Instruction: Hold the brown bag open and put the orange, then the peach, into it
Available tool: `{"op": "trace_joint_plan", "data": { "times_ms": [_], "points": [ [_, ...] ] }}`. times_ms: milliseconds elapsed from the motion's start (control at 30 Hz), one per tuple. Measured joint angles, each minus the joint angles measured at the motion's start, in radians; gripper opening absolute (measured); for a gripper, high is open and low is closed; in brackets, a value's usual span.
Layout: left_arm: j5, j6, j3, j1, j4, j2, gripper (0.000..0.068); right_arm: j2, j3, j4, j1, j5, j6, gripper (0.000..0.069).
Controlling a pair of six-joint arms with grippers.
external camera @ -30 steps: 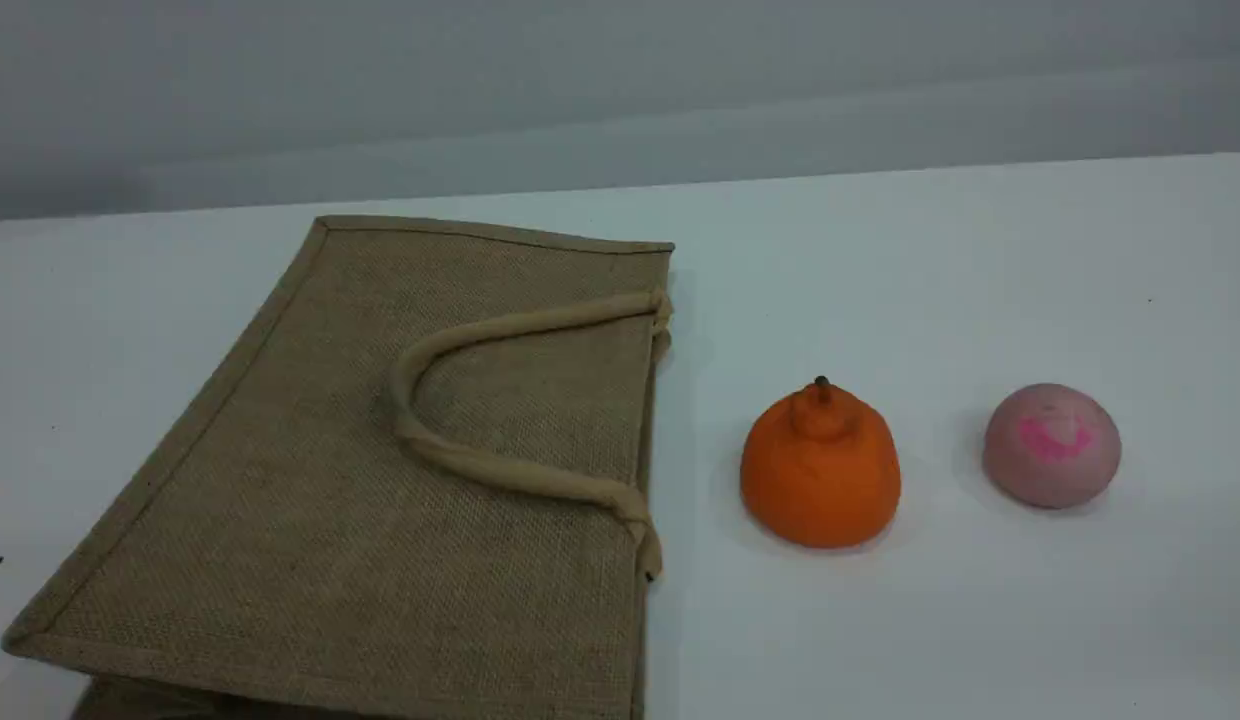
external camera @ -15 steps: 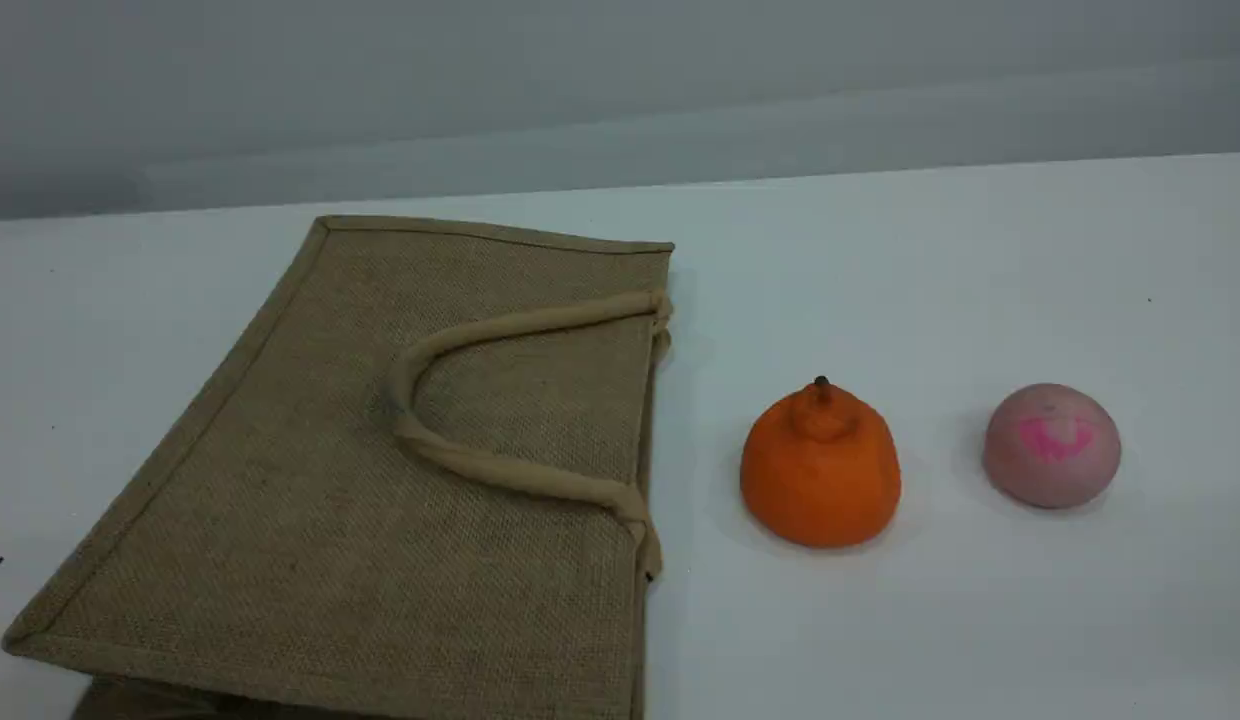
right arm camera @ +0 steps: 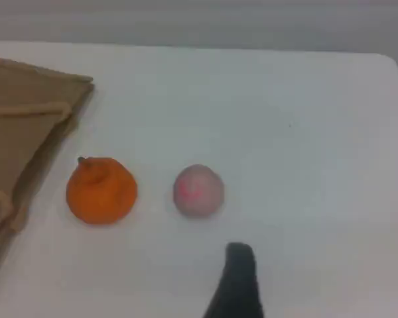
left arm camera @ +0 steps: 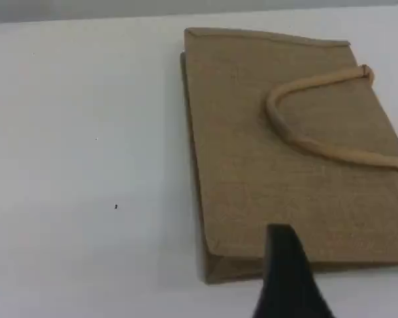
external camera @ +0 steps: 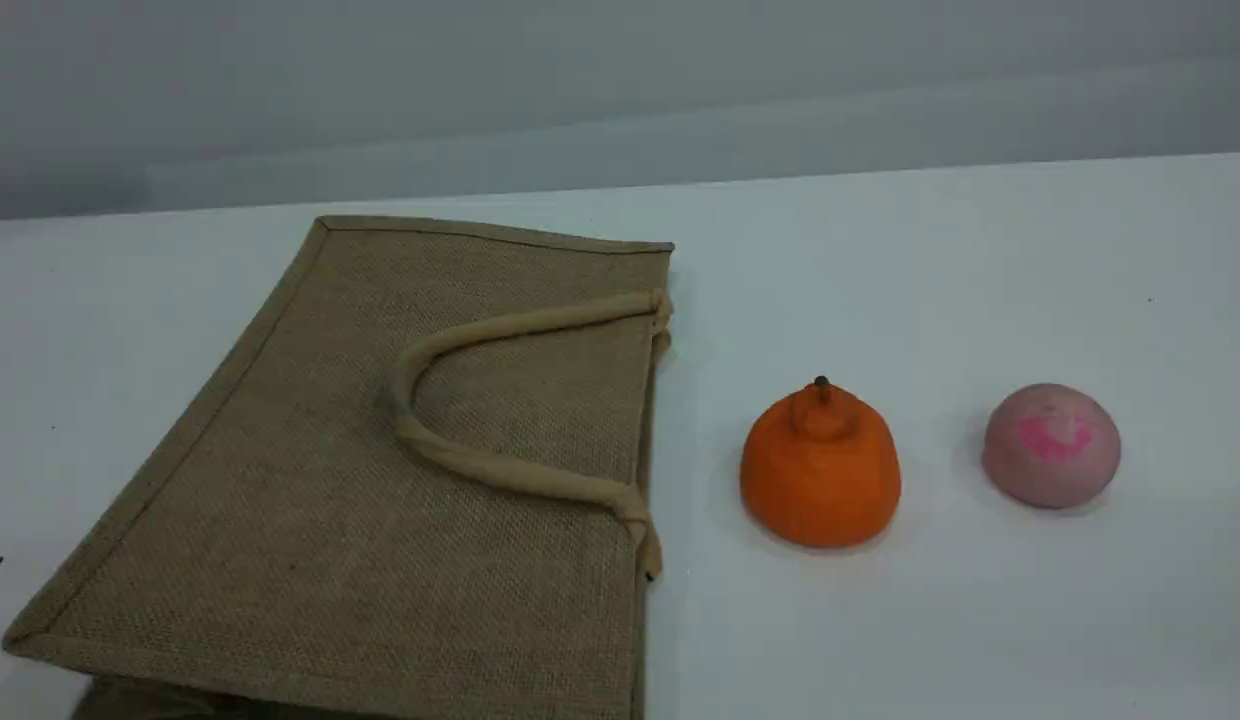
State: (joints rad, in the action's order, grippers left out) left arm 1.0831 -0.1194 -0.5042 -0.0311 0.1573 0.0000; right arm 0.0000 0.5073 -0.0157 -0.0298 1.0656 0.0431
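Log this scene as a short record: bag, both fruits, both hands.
brown bag: lying flat on table, handle on top, mouth toward orange
orange: on table, right of bag, not touching
peach: on table, right of orange, apart
left hand: open, holding nothing, raised, short of bag
right hand: open, holding nothing, raised, away from peach

One brown bag (external camera: 310, 520) lies left on the bench (external camera: 930, 250), one handle loop (external camera: 520, 477) showing. To its right sit one orange (external camera: 820, 470) and one peach (external camera: 1050, 445).

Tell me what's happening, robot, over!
Left gripper open, right gripper open. Brown bag lying flat; orange, peach beside it, untouched. Nothing in the way.
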Motion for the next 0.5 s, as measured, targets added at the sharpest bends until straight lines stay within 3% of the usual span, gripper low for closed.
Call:
{"op": "trace_joint_plan", "data": {
  "times_ms": [267, 500],
  "points": [
    [-0.001, 0.016, 0.000, 0.000, -0.002, 0.001, 0.0379, 0.000, 0.000, -0.058, 0.000, -0.004, -0.022, 0.0533],
    [-0.102, 0.150, -0.036, 0.000, -0.081, 0.105, 0.0379, 0.046, 0.002, -0.134, 0.000, -0.012, -0.094, 0.0533]
  ]
}}
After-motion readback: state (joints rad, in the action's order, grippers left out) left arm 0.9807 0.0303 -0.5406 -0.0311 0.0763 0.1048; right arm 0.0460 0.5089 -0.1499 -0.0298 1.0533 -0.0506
